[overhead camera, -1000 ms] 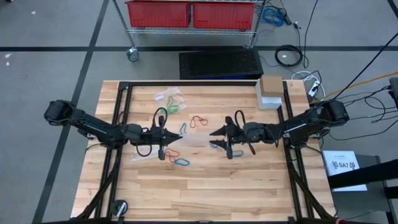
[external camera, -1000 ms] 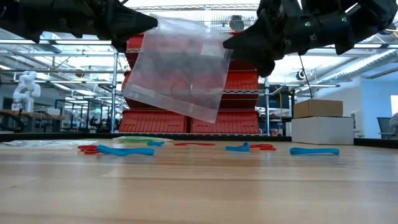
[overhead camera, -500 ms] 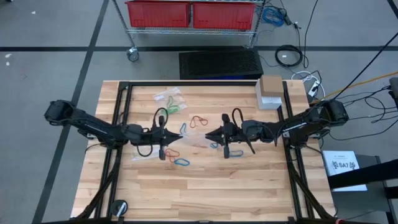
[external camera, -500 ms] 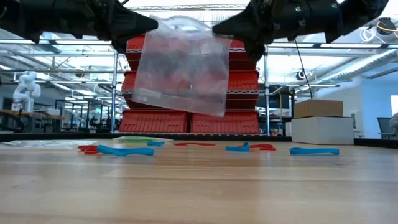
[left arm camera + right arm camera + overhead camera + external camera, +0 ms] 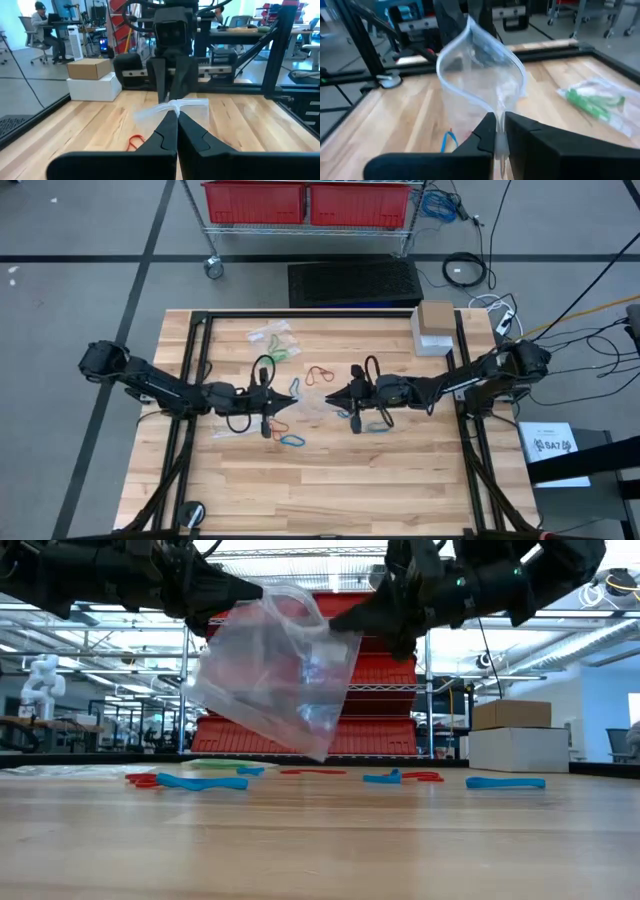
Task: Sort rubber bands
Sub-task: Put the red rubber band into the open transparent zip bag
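1. Above the wooden tabletop (image 5: pixel 330 480), my left claw (image 5: pixel 293 389) and right claw (image 5: pixel 349 394) pinch one small clear plastic bag (image 5: pixel 275 670).
2. I should spread its mouth gently; the thin coloured rubber bands (image 5: pixel 291 440) lie below.

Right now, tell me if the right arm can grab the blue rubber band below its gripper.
Probably not: the right gripper is shut on the clear bag, shared with the left gripper. The blue rubber band lies uncovered.

The left end effector (image 5: pixel 176 116) pinched the edge of a clear plastic bag (image 5: pixel 175 106) above the wooden counter (image 5: pixel 100 130). Opposite, the right end effector (image 5: pixel 172 95) gripped the same bag. A red rubber band (image 5: pixel 134 143) lay below.
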Robot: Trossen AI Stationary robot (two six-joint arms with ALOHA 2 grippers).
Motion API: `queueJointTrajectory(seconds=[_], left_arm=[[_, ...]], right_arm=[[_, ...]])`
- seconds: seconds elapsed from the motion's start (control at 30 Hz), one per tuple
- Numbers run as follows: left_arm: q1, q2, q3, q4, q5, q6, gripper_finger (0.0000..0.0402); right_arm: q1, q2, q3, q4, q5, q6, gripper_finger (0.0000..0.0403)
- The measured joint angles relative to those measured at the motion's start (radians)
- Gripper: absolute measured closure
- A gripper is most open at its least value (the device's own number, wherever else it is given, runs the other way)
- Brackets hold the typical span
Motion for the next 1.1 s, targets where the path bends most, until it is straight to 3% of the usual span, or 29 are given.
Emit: queueJointTrajectory(seconds=[0.23,0.4,0.73,0.97,1.1], left_arm=[[0.018,0.033,0.0,0.036,-0.001,-0.003,0.0401],[0.022,0.046,0.001,0.049,-0.001,0.0,0.0401],[0.043,0.046,0.001,0.035,-0.001,0.05,0.0401],[0.057,0.045,0.001,0.03,0.001,0.059,0.0401],[0.057,0.045,0.001,0.022,0.005,0.065,0.0401]], right_arm=[[-0.003,0.027,0.062,-0.044,0.0,-0.018,0.0391],[-0.02,0.027,0.122,-0.166,-0.002,-0.004,0.0353],[-0.031,-0.02,0.333,-0.724,-0.006,-0.049,0.0245],[-0.024,-0.06,0.488,-1.109,-0.006,-0.081,0.0206],[-0.024,-0.087,0.515,-1.207,-0.002,-0.075,0.0193]])
